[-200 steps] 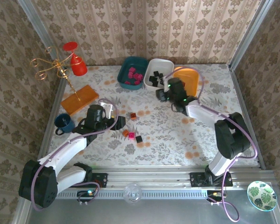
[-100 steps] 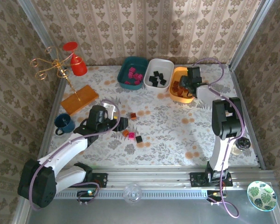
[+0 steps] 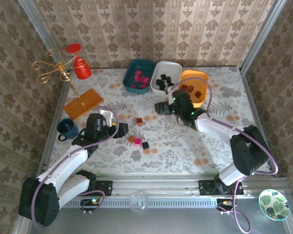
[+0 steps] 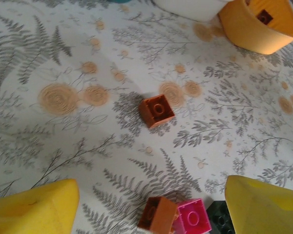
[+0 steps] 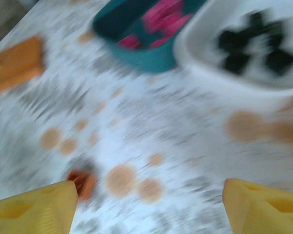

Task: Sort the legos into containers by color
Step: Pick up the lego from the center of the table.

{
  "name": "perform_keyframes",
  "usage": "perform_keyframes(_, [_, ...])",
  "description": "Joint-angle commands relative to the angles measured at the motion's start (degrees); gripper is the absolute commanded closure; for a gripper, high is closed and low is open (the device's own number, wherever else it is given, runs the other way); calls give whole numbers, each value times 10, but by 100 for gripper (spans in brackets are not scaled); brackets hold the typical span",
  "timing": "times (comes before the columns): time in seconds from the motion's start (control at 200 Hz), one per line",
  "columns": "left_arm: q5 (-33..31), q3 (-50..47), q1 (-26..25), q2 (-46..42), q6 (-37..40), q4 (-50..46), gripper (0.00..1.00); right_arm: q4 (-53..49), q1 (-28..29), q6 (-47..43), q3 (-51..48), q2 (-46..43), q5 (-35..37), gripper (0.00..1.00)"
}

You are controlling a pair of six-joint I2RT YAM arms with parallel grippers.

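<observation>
Tablecloth (image 4: 78, 141) underlies left claw (image 4: 149, 202), right claw (image 5: 147, 204), gaping empty.

I count three shallow rounded plastic trays: one dark teal tray (image 3: 135, 65), one white tray (image 3: 173, 67), one orange tray (image 3: 200, 80). Outside them I count four tiny loose plastic bricks: two reddish-brown bricks (image 3: 139, 120) (image 3: 131, 139), one magenta brick (image 3: 137, 141), one black brick (image 3: 145, 145).

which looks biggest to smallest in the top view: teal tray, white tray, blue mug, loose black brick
1. teal tray and white tray: they look alike, so no ranking between them
2. blue mug
3. loose black brick, by far the smallest
</observation>
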Motion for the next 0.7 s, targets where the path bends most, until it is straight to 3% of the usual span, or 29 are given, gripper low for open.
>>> perform_keyframes(0.0, [1, -24, 18, -17, -21, 1, 20, 20, 49, 5, -1, 40, -13, 18])
perform_keyframes(0.135, [-8, -32, 30, -19, -24, 6, 20, 3, 107, 49, 50, 121, 64, 15])
perform_keyframes(0.405, [-30, -44, 36, -47, -20, -3, 20, -39, 144, 59, 162, 241, 139, 15])
perform_keyframes(0.695, [-30, -46, 37, -63, -17, -11, 20, -102, 151, 65, 245, 320, 193, 26])
